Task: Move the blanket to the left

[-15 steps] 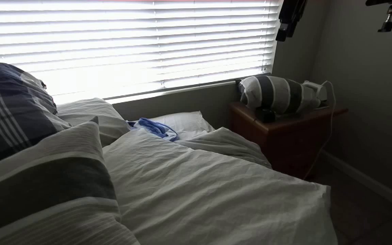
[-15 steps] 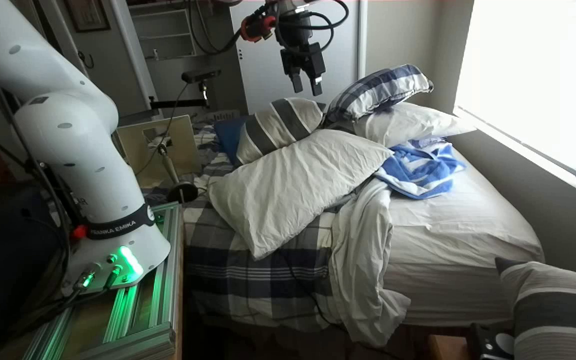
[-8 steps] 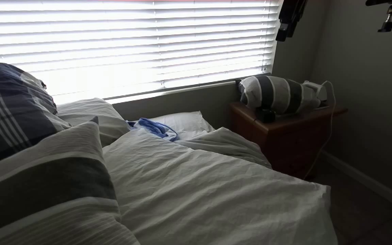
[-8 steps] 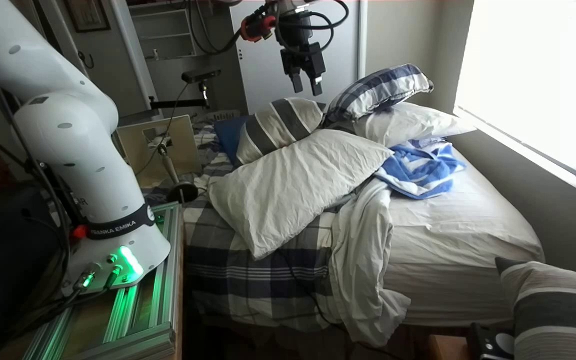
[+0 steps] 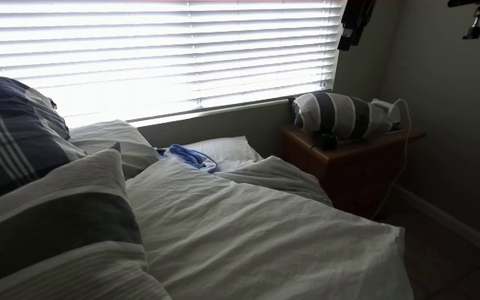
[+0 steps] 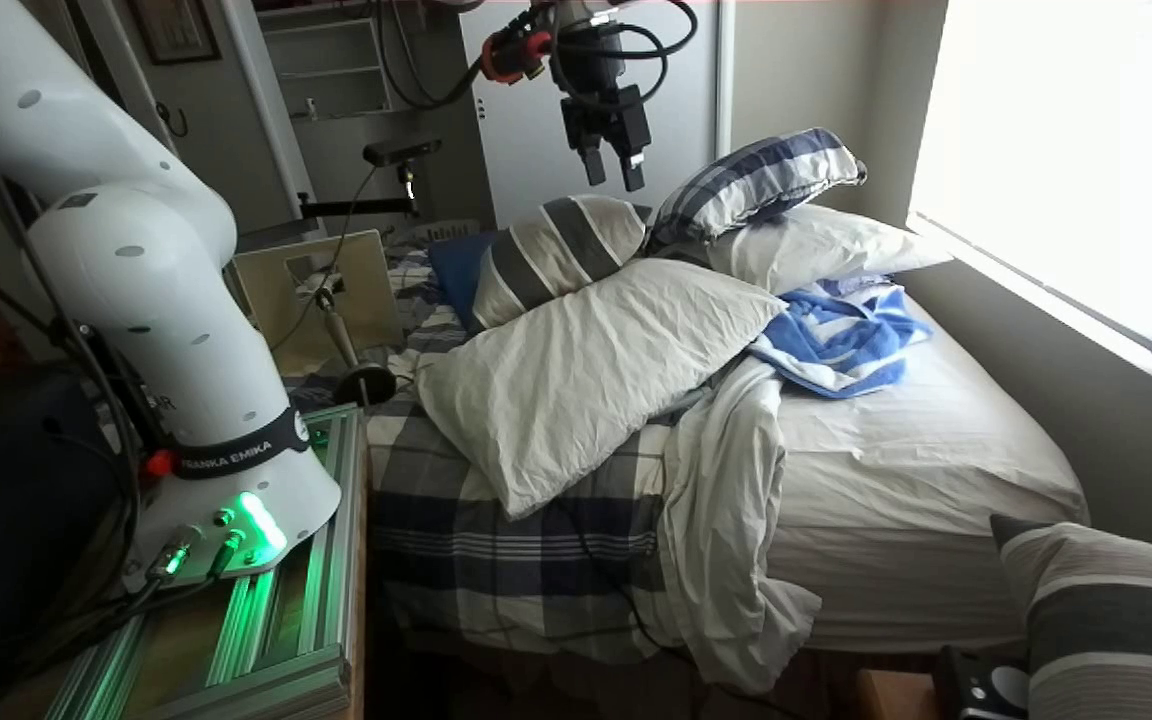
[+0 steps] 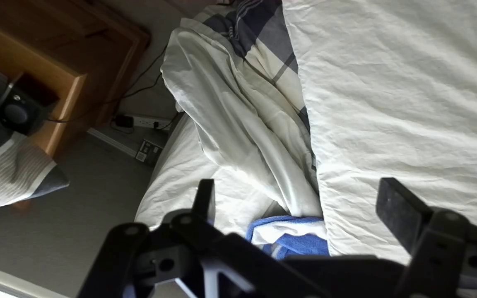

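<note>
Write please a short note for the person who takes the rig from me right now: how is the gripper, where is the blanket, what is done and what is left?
Gripper: open, fingers apart, holding nothing, raised above the bed.
Blanket, presumably the plaid cover: on the bed, partly under the big pale pillow that has the blue-and-white towel at one corner.
Done: no grasp yet. I cannot tell whether the blanket lies far enough left.
Left: probably lower, grip an edge, pull it left, release.
</note>
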`<state>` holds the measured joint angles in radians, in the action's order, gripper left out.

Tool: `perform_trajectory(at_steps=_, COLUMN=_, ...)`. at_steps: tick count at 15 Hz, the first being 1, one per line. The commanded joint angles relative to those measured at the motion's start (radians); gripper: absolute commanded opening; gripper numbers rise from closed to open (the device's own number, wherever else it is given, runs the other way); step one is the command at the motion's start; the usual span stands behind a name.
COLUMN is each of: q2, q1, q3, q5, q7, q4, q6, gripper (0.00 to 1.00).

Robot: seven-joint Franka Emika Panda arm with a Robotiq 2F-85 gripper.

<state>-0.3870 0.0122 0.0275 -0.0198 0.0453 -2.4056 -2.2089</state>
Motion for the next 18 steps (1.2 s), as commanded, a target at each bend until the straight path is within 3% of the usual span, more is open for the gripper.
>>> perform_trajectory(at_steps=1, q2=0.006, q1=0.003, q3=-0.015, q5=-0.003, q7=0.019, q4=0.0, q6=0.004, gripper=1.0)
perform_trajectory(at_steps=3, q2=0.034, q1=0.015, q3=-0.079, q5=0.033, q7=0.176, q4=-0.006, q6=-0.034, gripper=1.0)
perform_trajectory(at_steps=4, q2=0.05, q1=0.089, q3=-0.172, q5=0.028, q7=0.26, q4=-0.018, q6=-0.072, gripper=1.0)
perform_trajectory(at_steps=14, q2=0.189, q1=0.591, q3=-0.964, q5=0.021, q7=1.015, q4=-0.064, q6=-0.234, gripper=1.0)
perform_trajectory(at_steps=18, q2=0.319, q1=0.681, q3=-1.176, q5=0.172, q7=1.304, q4=-0.047, q6=-0.357, gripper=1.0)
